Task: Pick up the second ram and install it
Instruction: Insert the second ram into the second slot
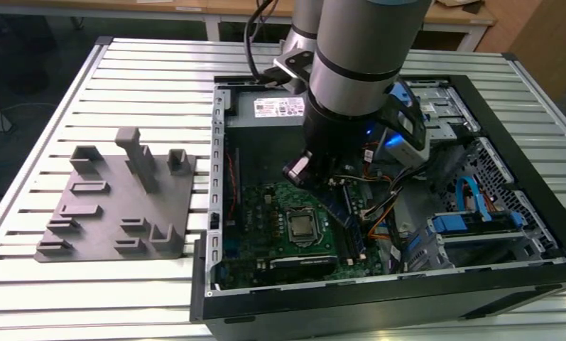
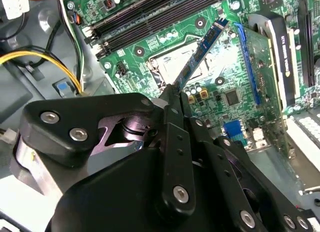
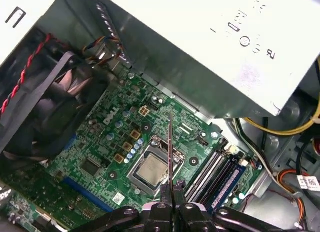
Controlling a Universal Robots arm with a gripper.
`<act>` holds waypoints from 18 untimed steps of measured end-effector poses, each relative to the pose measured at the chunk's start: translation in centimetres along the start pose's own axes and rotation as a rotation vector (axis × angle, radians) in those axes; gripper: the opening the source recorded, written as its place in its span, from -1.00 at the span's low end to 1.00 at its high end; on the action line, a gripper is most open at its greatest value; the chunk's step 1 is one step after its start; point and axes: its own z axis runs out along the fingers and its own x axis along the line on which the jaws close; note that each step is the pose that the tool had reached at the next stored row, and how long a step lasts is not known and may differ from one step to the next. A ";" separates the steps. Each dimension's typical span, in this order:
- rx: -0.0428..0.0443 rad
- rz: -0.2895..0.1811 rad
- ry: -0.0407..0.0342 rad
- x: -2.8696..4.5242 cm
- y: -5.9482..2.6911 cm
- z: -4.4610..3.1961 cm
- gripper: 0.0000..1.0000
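Observation:
My gripper (image 2: 172,92) is shut on the second ram (image 2: 201,51), a thin dark blue-green stick that juts out from between the fingertips. In the first wrist view the ram (image 3: 170,149) shows edge-on, held above the green motherboard (image 3: 100,142) over the processor socket (image 3: 150,169). The black memory slots (image 3: 207,172) lie just beside it, and another blue stick (image 3: 228,179) sits in one of them. In the exterior view the arm (image 1: 354,85) reaches down into the open computer case (image 1: 226,177).
The power supply (image 3: 225,52) walls one side of the motherboard and a black fan (image 3: 45,112) another. Yellow and orange cables (image 2: 47,57) run beside the slots. A drive cage (image 1: 472,224) fills the case's right in the exterior view. A grey parts holder (image 1: 112,206) stands on the slatted table.

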 end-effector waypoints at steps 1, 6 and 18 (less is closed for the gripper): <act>0.0001 0.013 -0.0007 0.00 0.00 0.01 -0.74; 0.0012 0.086 -0.0038 0.00 0.00 0.05 -0.74; 0.0031 0.223 -0.0097 0.00 -0.01 0.12 -0.74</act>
